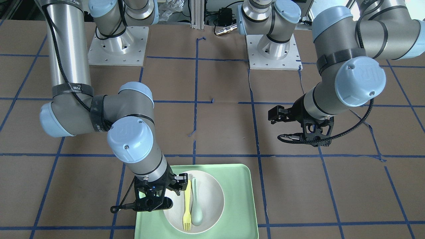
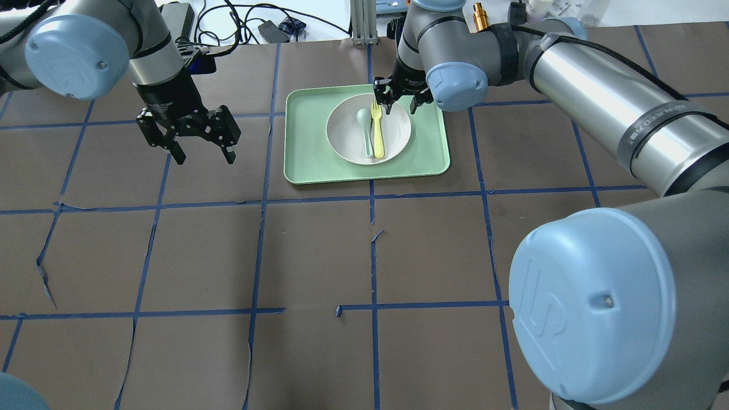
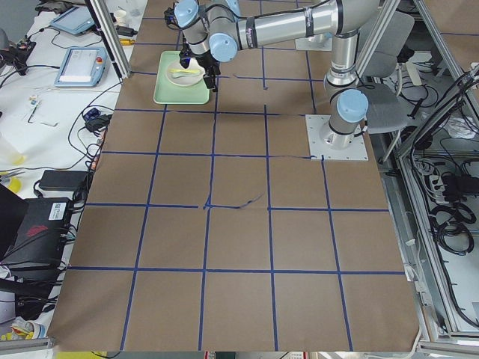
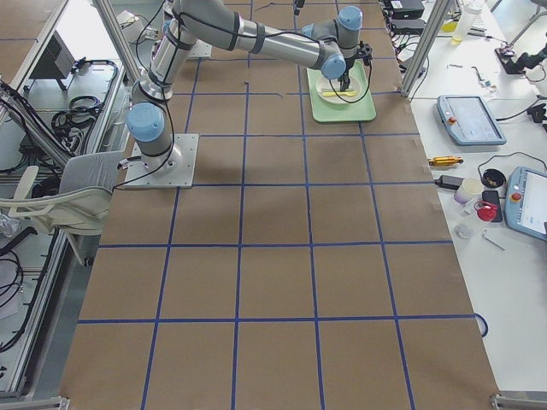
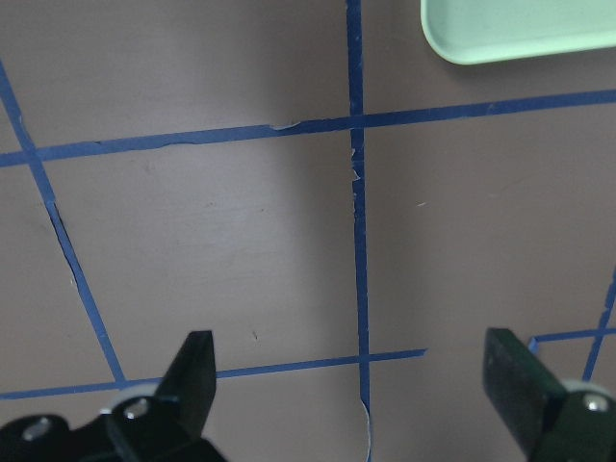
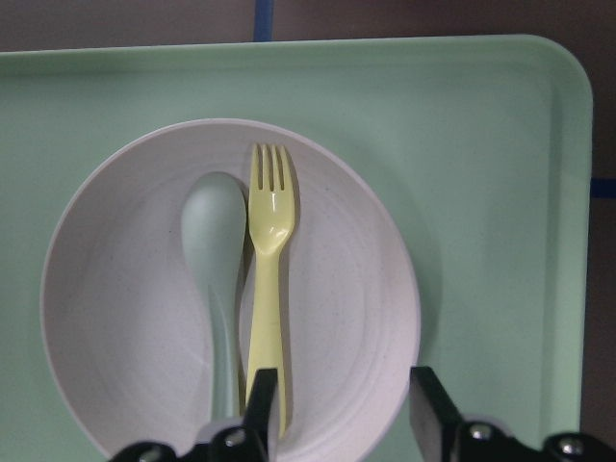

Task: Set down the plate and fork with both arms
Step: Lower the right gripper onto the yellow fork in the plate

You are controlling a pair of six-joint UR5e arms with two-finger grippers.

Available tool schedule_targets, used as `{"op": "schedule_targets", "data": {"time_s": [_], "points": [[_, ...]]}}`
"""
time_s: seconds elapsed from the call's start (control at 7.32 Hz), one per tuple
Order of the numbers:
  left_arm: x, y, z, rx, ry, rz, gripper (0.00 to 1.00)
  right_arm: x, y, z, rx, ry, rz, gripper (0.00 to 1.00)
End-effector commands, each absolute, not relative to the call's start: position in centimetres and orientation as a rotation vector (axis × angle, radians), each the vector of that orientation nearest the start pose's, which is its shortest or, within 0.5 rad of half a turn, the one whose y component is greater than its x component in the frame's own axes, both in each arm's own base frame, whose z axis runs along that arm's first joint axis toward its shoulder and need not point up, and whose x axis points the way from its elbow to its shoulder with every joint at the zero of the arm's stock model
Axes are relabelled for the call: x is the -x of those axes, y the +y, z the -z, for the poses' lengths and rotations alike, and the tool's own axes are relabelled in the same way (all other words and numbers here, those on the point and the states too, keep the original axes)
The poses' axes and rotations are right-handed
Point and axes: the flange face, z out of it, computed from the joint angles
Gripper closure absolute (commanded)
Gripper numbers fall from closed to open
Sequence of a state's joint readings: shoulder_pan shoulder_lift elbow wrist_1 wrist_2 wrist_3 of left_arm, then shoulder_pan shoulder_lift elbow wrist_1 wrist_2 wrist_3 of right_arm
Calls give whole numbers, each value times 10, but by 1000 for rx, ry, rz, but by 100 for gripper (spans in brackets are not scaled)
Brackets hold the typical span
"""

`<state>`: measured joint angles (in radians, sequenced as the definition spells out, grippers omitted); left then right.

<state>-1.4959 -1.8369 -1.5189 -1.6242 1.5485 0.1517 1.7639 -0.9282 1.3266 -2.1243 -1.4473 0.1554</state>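
The off-white plate [image 2: 394, 136] sits in the pale-green tray [image 2: 307, 142]. The pale-yellow fork [image 2: 376, 131] lies in the plate next to a grey-green spoon [image 2: 364, 128]. My right gripper [image 2: 397, 105] is open and hovers above the plate, holding nothing. In the right wrist view the fork [image 6: 269, 289] lies lengthwise in the plate [image 6: 356, 289], its handle end beside one of the fingers [image 6: 260, 423]. My left gripper [image 2: 202, 151] is open and empty above bare table, left of the tray. It also shows in the front view [image 1: 272, 116].
The tray [image 1: 239, 205] lies at the table's far side from the robot bases. Its corner [image 5: 520, 29] shows at the top of the left wrist view. Brown paper with blue tape lines covers the table.
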Motion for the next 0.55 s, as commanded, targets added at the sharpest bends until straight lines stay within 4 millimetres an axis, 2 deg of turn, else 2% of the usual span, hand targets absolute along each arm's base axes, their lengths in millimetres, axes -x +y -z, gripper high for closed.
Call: {"op": "schedule_targets", "data": {"time_s": [0.0, 0.14, 0.41], "points": [[92, -572, -363, -116, 3164, -433, 0, -303, -697, -249, 41, 2975, 207, 41], [92, -572, -363, -116, 3164, -433, 0, -309, -707, -239, 16, 2973, 206, 41], [93, -572, -362, -116, 3164, -435, 0, -315, -711, -224, 26, 2978, 188, 41]]}}
